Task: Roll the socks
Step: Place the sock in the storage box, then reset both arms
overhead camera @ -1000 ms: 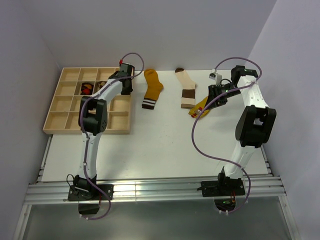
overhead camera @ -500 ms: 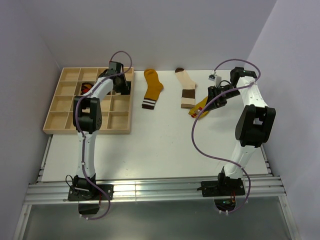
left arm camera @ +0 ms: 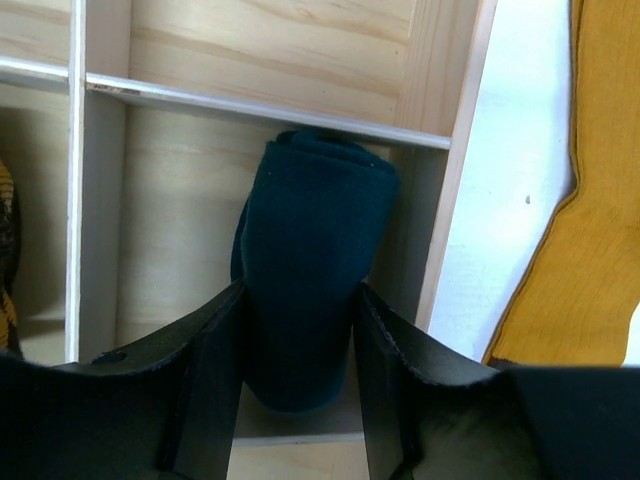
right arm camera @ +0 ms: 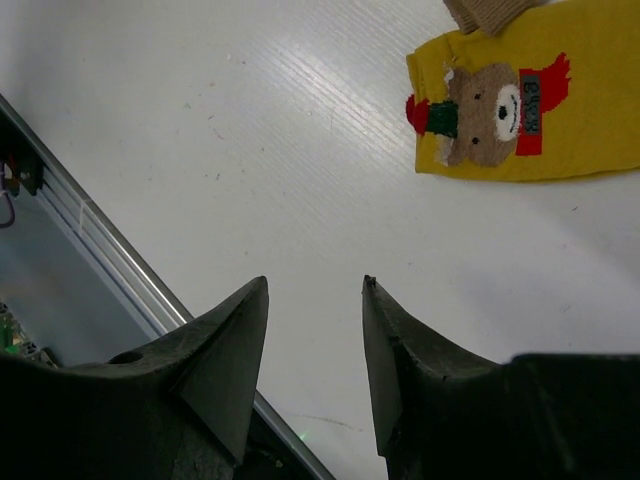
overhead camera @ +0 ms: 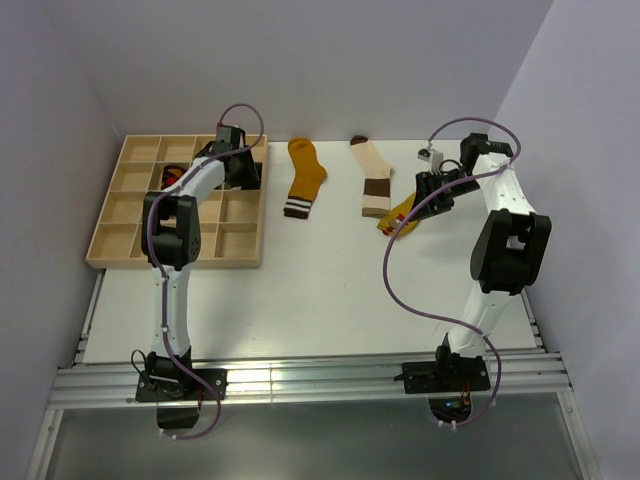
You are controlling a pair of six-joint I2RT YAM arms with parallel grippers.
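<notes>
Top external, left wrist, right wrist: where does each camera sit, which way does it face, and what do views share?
Top external: above and behind, looking down on the table, wooden tray, mustard sock and yellow sock; left arm and right arm show from their bases.
Left wrist: wrist-mounted, looks down into a tray compartment; the left gripper flanks a rolled teal sock.
Right wrist: wrist-mounted, looks down at bare table; the right gripper is open, empty.
Shared: mustard sock, top and left wrist; yellow sock, top and right wrist.
</notes>
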